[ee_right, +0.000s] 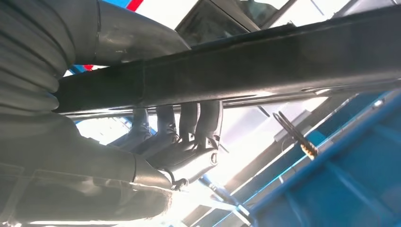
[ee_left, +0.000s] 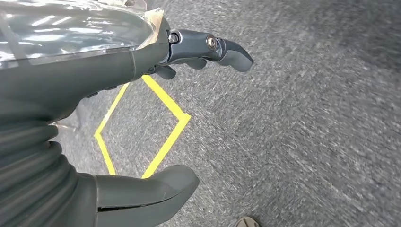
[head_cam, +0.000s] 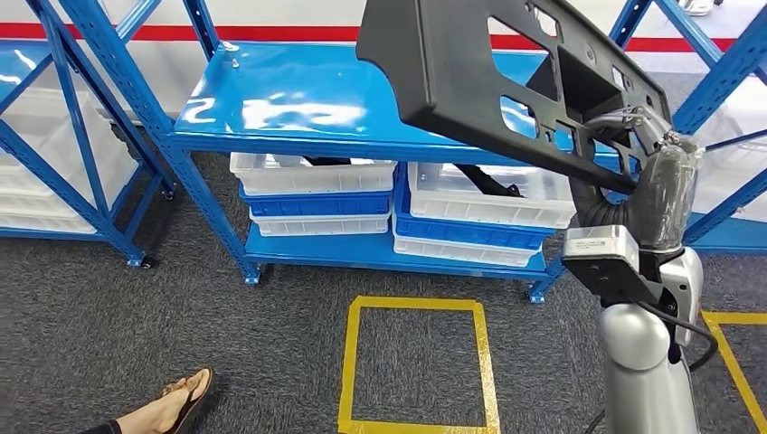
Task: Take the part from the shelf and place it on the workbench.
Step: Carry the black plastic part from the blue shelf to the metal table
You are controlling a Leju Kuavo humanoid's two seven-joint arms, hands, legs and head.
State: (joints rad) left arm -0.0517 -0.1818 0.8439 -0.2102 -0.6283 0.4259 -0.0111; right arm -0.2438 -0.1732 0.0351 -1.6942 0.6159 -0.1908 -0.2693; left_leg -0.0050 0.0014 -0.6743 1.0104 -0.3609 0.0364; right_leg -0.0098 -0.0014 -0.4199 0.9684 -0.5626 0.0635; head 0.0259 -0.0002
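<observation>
Black moulded part (head_cam: 488,72), flat with cut-outs, gripped by right hand (head_cam: 647,167).

The right arm (head_cam: 644,362) rose upright at the right of the scene, its silver forearm topped by a grey ribbed wrist cover. The right hand (head_cam: 647,163) was raised high and gripped the lower edge of the black part (head_cam: 506,72), holding it up in front of the body. Seen from the right wrist, its dark fingers (ee_right: 189,123) curled round the part's bar. The left hand (ee_left: 142,94) hung low over the floor, fingers (ee_left: 213,47) apart from the thumb, holding nothing.
</observation>
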